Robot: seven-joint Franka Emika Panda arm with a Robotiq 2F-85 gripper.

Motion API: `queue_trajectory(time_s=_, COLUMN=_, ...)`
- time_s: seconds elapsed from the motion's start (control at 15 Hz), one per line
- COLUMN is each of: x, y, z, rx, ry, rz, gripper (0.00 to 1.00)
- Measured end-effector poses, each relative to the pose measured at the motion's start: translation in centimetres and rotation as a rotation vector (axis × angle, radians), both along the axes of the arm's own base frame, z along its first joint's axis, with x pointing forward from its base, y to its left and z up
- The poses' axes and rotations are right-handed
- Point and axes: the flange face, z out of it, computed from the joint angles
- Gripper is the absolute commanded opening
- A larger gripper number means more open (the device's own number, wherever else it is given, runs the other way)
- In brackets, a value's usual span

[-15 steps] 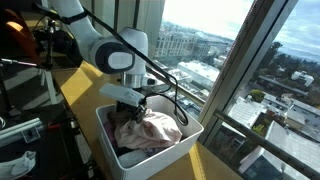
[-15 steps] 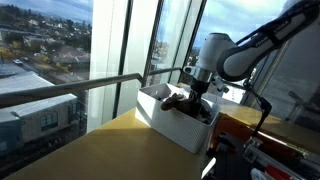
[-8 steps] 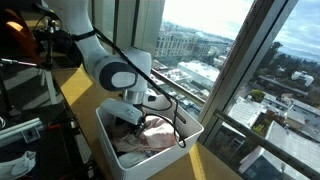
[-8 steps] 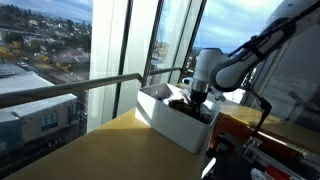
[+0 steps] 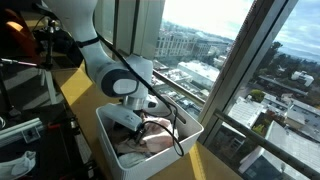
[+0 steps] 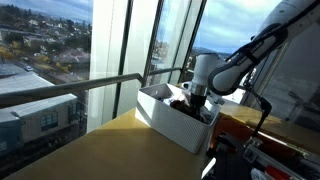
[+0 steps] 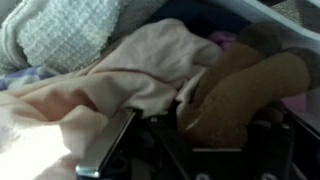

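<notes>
A white bin [image 5: 152, 164] full of clothes stands on a wooden table by the window; it also shows in the other exterior view [image 6: 165, 124]. My gripper [image 5: 135, 118] is lowered into the bin among the clothes, as both exterior views show [image 6: 189, 100]. In the wrist view the gripper [image 7: 198, 140] looks open, with its fingers a little apart. A brown fuzzy soft toy lies by the right finger. A pale pink garment [image 7: 150, 65] lies over the left finger and also shows in an exterior view [image 5: 160, 140]. A cream knit fabric [image 7: 60, 30] lies beyond it.
Tall window panes and a metal rail [image 6: 100, 85] run right behind the bin. The wooden tabletop [image 6: 110, 150] stretches in front of it. Dark equipment and cables [image 5: 30, 90] crowd the side near the arm's base.
The gripper has gone down from above the clothes into the bin, and its fingers now sit among the garments.
</notes>
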Motion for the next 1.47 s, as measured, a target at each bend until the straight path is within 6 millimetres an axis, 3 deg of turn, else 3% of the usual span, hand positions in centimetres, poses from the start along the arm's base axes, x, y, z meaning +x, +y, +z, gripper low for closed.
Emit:
queue_trajectory(time_s=0.2, x=1.2, y=0.5, z=2.5, rx=0.007, ry=-0.035, rz=0.003, gripper=0.75)
queue_trajectory(time_s=0.4, x=3.4, y=0.7, z=8.9, rx=-0.002, ry=-0.131, rz=0.032, gripper=0.97)
queue_trajectory(time_s=0.67, x=5.6, y=0.2, z=19.6, rx=-0.026, ry=-0.276, rz=0.074, gripper=1.00)
queue_trajectory(time_s=0.87, x=6.1, y=0.2, z=24.7, rx=-0.033, ry=-0.337, rz=0.097, gripper=1.00)
queue_trajectory(time_s=1.07, x=6.4, y=0.5, z=26.7, rx=-0.024, ry=-0.362, rz=0.096, gripper=1.00)
queue_trajectory(time_s=1.47, x=6.5, y=0.4, z=26.4, rx=-0.022, ry=-0.355, rz=0.093, gripper=1.00)
